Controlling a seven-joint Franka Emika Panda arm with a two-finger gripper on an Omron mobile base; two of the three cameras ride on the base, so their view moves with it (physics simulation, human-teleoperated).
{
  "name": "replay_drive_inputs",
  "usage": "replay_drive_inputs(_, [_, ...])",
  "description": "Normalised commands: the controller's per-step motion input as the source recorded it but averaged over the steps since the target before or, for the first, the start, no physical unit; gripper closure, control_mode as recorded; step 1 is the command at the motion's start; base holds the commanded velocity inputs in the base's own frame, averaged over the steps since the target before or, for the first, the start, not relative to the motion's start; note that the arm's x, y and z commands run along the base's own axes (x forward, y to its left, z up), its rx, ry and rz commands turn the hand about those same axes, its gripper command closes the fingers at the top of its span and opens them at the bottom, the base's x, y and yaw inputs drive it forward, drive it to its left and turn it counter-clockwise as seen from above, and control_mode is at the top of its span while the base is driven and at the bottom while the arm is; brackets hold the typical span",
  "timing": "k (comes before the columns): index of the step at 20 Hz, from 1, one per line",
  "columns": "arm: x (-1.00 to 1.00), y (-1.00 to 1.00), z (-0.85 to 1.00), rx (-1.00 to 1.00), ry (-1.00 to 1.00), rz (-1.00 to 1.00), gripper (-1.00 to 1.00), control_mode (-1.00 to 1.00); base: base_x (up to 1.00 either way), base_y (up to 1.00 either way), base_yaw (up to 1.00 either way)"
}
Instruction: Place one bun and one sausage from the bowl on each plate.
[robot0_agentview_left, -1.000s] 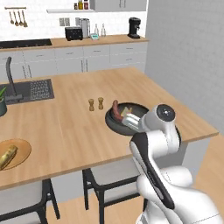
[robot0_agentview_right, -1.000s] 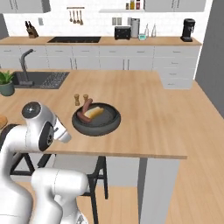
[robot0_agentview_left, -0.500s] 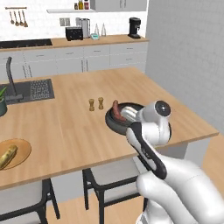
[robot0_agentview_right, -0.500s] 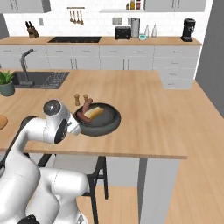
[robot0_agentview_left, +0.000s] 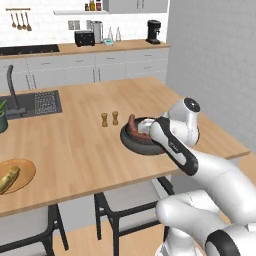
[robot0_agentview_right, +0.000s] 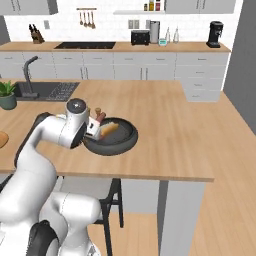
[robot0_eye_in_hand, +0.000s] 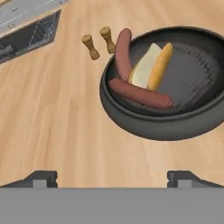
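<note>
The gripper (robot0_eye_in_hand: 112, 177) hangs above the wooden worktop (robot0_eye_in_hand: 52, 113) with its jaws spread wide and nothing between them; its two dark fingertips (robot0_eye_in_hand: 41, 178) rise at the lower edge of the hand view. Just beyond it stands the dark bowl (robot0_eye_in_hand: 175, 124), near the worktop's front edge. Inside the bowl lie two sausages and one bun: one sausage (robot0_eye_in_hand: 140, 94) lies across the near side, the second sausage (robot0_eye_in_hand: 123, 52) rests against the rim with one end poking over it, and the bun (robot0_eye_in_hand: 155, 65), split to show a pale cut face, lies between them. Two small wooden shakers (robot0_eye_in_hand: 98, 41) stand upright on the worktop just beside the bowl. Far to the left, the tan plate (robot0_agentview_left: 22, 177) carries another bun (robot0_agentview_left: 9, 179). A sink (robot0_agentview_left: 35, 102) is set into the worktop beyond.
</note>
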Motion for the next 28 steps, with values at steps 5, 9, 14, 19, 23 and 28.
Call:
replay_drive_inputs(5, [0.07, -0.24, 0.0, -0.46, 0.09, 0.37, -1.0, -1.0, 0.0, 0.0, 0.0])
replay_drive_inputs(9, [0.31, -0.23, -0.01, -0.24, 0.01, 0.23, -1.0, -1.0, 0.0, 0.0, 0.0])
replay_drive_inputs(14, [0.4, 0.0, -0.26, -0.01, 0.0, 0.0, -1.0, -1.0, 0.0, 0.0, 0.0])
replay_drive_inputs(19, [0.37, -0.01, -0.4, 0.0, 0.0, 0.0, -1.0, -1.0, 0.0, 0.0, 0.0])
replay_drive_inputs(23, [0.32, -0.05, -0.41, 0.0, 0.0, -0.03, -1.0, -1.0, 0.0, 0.0, 0.0])
replay_drive_inputs(28, [0.39, -0.05, -0.34, 0.0, 0.0, -0.03, -1.0, -1.0, 0.0, 0.0, 0.0])
